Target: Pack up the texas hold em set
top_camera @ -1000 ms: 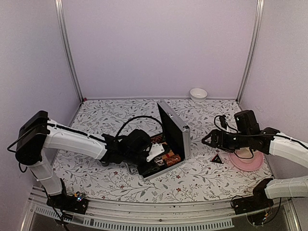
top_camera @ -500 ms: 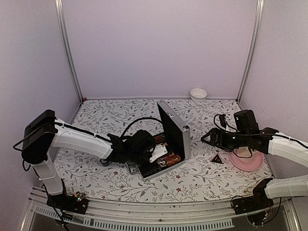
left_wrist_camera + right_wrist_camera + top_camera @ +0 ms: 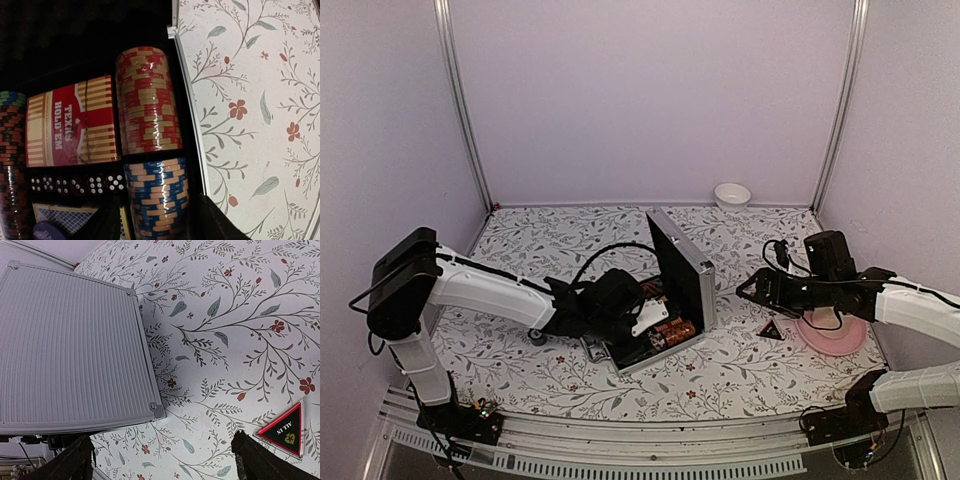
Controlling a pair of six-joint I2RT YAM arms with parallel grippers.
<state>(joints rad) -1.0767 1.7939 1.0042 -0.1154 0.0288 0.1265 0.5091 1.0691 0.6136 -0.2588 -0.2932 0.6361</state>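
Briefcase (image 3: 692, 268): lying open in the middle of the floral tablecloth (image 3: 550, 240), lid standing nearly upright and turning its ribbed silver outside toward the right arm. Holding in its black lining a red card deck (image 3: 72, 122) lettered TEXAS HOLD'EM, a red-and-cream chip stack (image 3: 147, 100) lying just beside it against the case's edge, a blue-and-cream chip stack (image 3: 157, 195) lying end to end with that one, a row of dark dice (image 3: 77, 184) sitting alongside the red deck, a blue-patterned deck (image 3: 65, 216) showing partly past the dice, and a darker chip stack (image 3: 10, 165) running along the far side. Left gripper (image 3: 159, 217): hanging low over the open tray, fingers standing apart on either side of the blue-and-cream stack, showing a half-open gap and gripping nothing. Right gripper (image 3: 162, 457): hovering over bare cloth beside the lid's outside, fingers spreading wide with nothing between. Black triangular ALL IN marker (image 3: 286, 429): lying on the cloth outside the case, near the pink plate (image 3: 832, 335). Small dark round piece (image 3: 535, 337): resting on the cloth by the left forearm, too small for identifying.
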